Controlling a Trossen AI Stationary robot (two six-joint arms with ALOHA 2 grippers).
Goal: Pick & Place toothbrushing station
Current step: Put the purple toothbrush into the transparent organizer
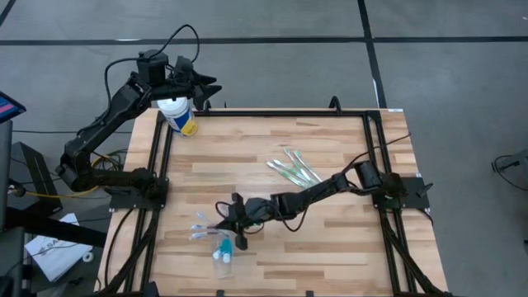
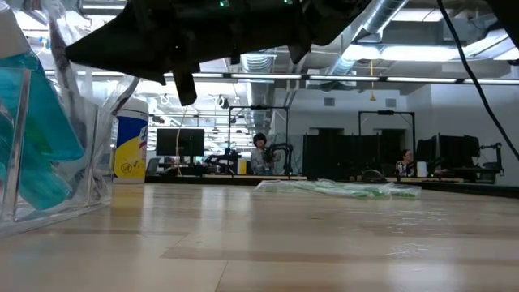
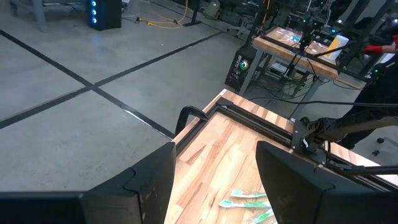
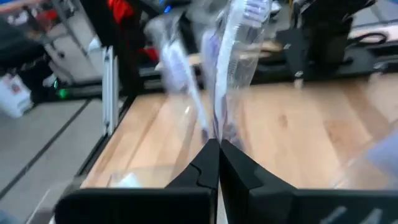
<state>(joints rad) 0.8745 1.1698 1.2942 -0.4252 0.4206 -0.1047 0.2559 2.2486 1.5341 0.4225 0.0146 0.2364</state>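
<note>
The see-through holder (image 1: 204,228) stands near the table's front, left of the middle, and also shows at the left of the low view (image 2: 57,154). Teal-and-white tubes (image 1: 221,249) stand inside it. My right gripper (image 1: 233,218) is at the holder's right side, shut on a clear-wrapped purple-and-white toothbrush (image 4: 239,37). A second wrapped toothbrush (image 4: 180,68) lies beside that one. Pale green toothbrushes (image 1: 293,170) lie on the table right of the middle. My left gripper (image 3: 214,180) is open and empty, high above the far left corner. My right gripper pinches the wrapped toothbrush's near end (image 4: 217,134) between its two shut fingertips. The fingers come from the table's right, about level, and lie along the toothbrush, which runs on away from them toward the table's left. It is lifted clear of the table.
A big white-lidded canister with a yellow label (image 1: 179,115) stands at the far left corner, below my left gripper. A black frame (image 1: 264,112) rims the table. Bare wood lies along the middle and right (image 1: 330,239). People sit at desks in the room beyond (image 2: 259,150).
</note>
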